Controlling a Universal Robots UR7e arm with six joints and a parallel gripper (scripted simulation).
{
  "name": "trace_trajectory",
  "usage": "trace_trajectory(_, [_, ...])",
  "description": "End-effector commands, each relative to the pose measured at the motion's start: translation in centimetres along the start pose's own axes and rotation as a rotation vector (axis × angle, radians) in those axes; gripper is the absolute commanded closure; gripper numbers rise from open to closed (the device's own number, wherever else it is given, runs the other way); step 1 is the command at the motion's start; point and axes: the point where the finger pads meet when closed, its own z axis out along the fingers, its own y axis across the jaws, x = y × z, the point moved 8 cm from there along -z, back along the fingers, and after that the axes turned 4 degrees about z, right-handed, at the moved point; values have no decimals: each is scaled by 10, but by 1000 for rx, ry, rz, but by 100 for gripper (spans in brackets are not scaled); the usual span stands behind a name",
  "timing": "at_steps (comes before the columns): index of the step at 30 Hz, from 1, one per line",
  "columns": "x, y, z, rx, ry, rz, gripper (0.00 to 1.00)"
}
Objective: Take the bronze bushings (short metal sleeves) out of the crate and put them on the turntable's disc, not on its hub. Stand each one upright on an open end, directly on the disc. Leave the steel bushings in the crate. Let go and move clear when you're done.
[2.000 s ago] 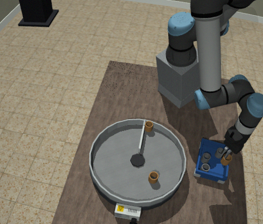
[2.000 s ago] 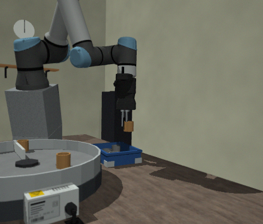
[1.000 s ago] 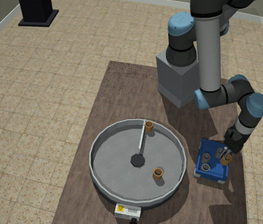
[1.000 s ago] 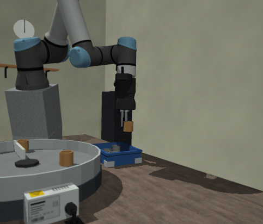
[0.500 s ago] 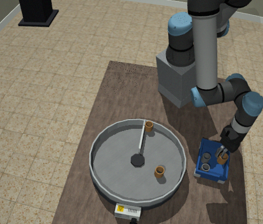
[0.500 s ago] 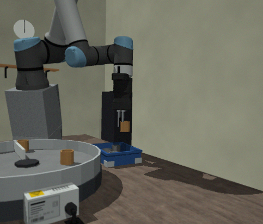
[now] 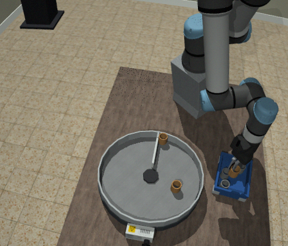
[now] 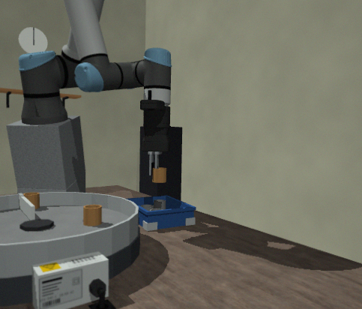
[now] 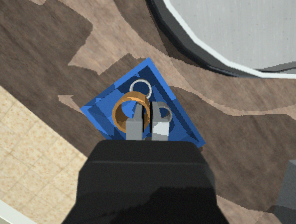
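We have a bronze bushing (image 8: 159,175) pinched in our gripper (image 8: 154,165): the fingers are pressed onto its wall, one inside the bore and one outside, as the wrist view shows. The sleeve hangs with its axis vertical, open end down, well above the blue crate (image 8: 170,218), which sits just below centre in the exterior view. In the crate we can make out two grey steel bushings (image 7: 225,184) and no other bronze one, though the gripper covers part of it in the top view.

What matters for the coming move is where the disc (image 7: 129,185) lies from the held sleeve. In the top view the gripper is at the right, over the crate, and the turntable fills the centre, so the carry goes leftward in that frame, across the raised rim (image 7: 201,179). In our judgement the sleeve hangs high enough to pass over it.

Two bronze bushings already stand on the disc: one (image 7: 163,138) at the top beside the white bar (image 7: 155,149), one (image 7: 176,186) to the lower right of the black hub (image 7: 151,175). The part of the disc about midway between the hub and the rim, at the lower right, holds that second sleeve, so we would aim for an open stretch away from it and from the hub. Since the axis is already upright, we think no reorienting is needed, only a straight lowering.
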Motion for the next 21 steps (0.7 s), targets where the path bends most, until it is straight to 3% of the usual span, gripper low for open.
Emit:
trace_trajectory(1, [14,16,-1,3,0,0,100])
trace_trajectory(21, [71,83,0,3,0,0,100])
